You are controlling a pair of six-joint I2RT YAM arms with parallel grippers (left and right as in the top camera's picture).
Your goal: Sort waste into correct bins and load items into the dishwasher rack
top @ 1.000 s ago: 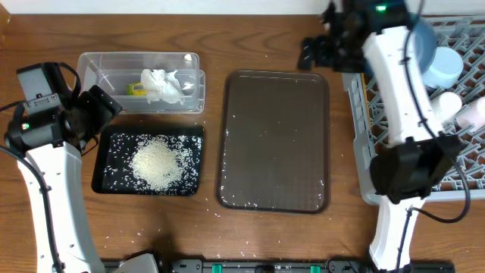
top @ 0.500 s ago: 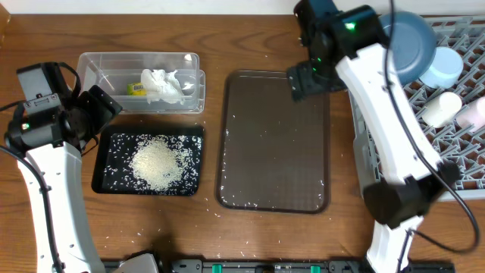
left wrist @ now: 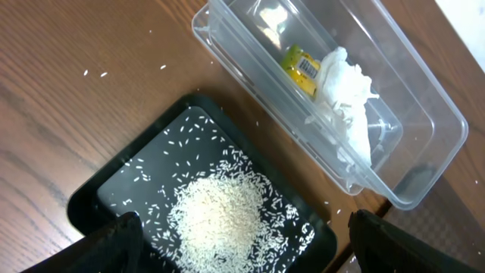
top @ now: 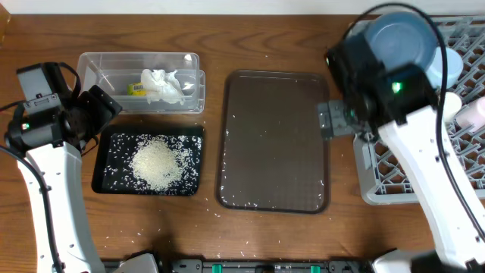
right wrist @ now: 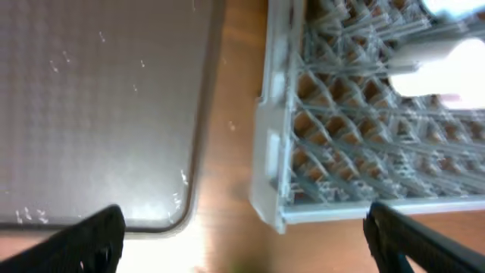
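The clear box [top: 102, 64] holds the yellow-green wrapper [top: 135, 89] and the crumpled napkin [top: 163, 86]. In front of it the black tray [top: 97, 178] carries the rice heap [top: 157, 164]. My left gripper [left wrist: 242, 258] hangs open and empty above that rice [left wrist: 220, 220]; in the overhead view the left gripper [top: 102, 106] sits at the tray's back left corner. The grey rack [top: 394, 174] at the right holds the dark-blue plate [top: 398, 38], a light-blue bowl [top: 452, 68] and white cups [top: 455, 102]. My right gripper [right wrist: 250, 250] is open and empty over the gap beside the rack [right wrist: 341, 152].
A brown serving tray [top: 274, 140] lies in the middle, with a few stray grains on it, and its edge shows in the right wrist view [right wrist: 98, 114]. Loose grains dot the wood in front of both trays. The right arm [top: 379, 83] covers part of the rack.
The right arm has swung from the back of the table, past the brown tray's far edge, forward to the tray's right edge by the rack. The left arm has stayed still.
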